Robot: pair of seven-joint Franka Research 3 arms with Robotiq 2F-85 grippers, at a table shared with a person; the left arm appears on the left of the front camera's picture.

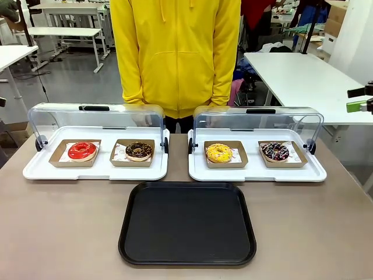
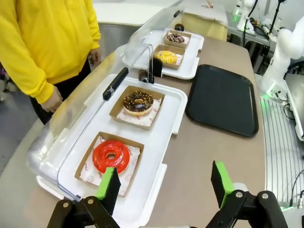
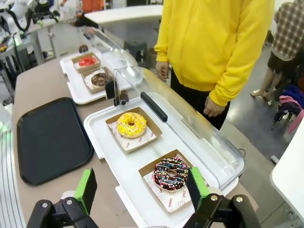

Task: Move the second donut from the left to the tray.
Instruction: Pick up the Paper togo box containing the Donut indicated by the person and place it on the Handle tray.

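Brown counter (image 1: 58, 221). Smooth black tray (image 1: 186, 224), rounded corners, centred at near edge. Left white tray (image 1: 93, 172), toward far edge, holds speckled chocolate donut (image 1: 139, 150) in square cardboard; liner print illegible. Both left gripper (image 2: 165, 183) and right gripper (image 3: 142, 186): jaws released, empty.

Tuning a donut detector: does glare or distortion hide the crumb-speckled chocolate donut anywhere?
Front view: sharp, lid glare sits behind the chocolate donut. Left wrist view: wide-angle bending at the edges, donut plain. Right wrist view: donut small, far, detail lost.

Red print on paper liners (image 3: 144, 141), legible in places ("YUMMY", "SMILE"); no legible text elsewhere.
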